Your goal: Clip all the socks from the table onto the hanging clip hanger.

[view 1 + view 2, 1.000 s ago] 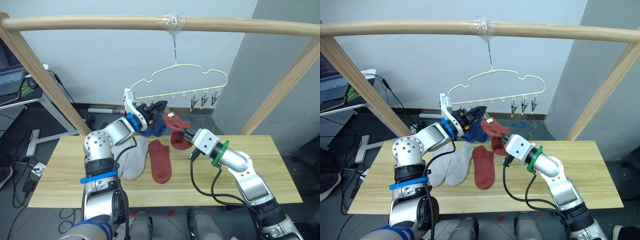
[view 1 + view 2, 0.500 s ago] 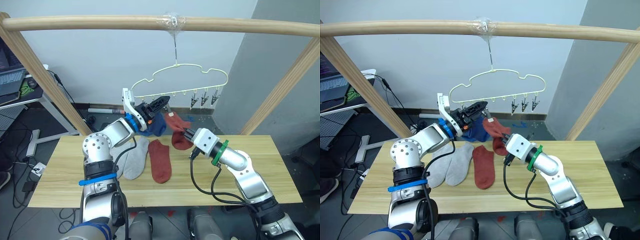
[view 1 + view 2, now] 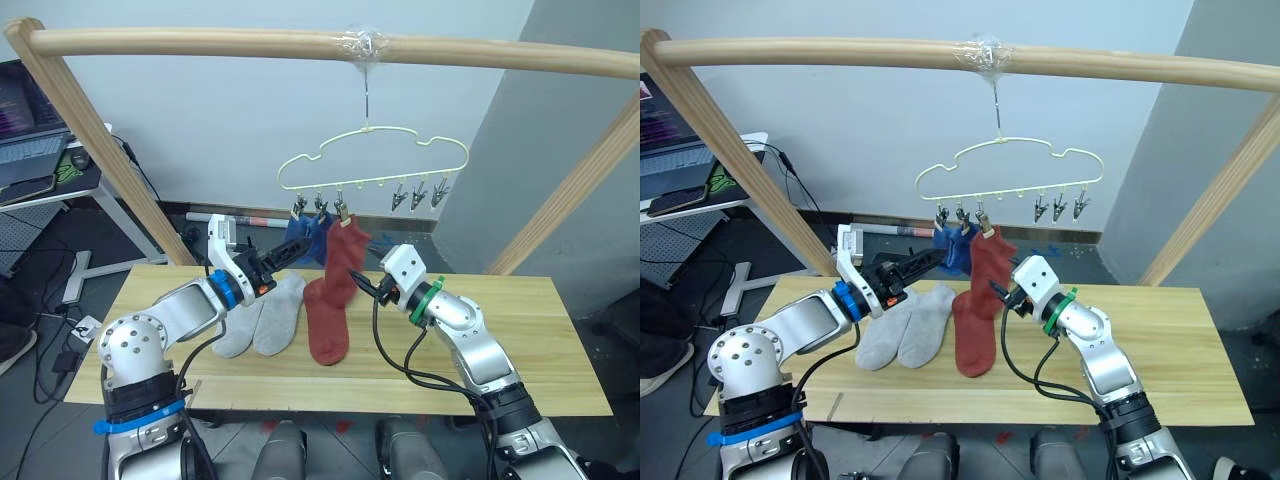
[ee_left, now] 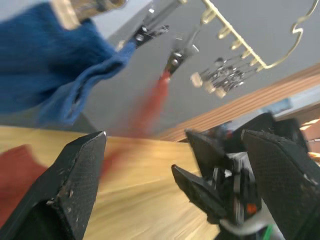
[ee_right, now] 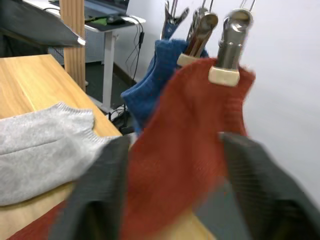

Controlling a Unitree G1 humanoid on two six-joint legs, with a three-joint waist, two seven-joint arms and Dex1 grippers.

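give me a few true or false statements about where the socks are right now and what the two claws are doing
1. A rust red sock hangs from a clip on the clip hanger. True.
2. Both grey socks are clipped up. False: they lie flat on the table.
3. Blue socks hang from the hanger's clips. True.
4. The left claw is shut on a grey sock. False: it is open and holds nothing.
5. The second red sock lies on the table. True.
6. The right claw is open beside the hanging red sock. True.

Even, soft indoor light is seen, without glare. Motion blur is seen in the left wrist view; near fingers are defocused.
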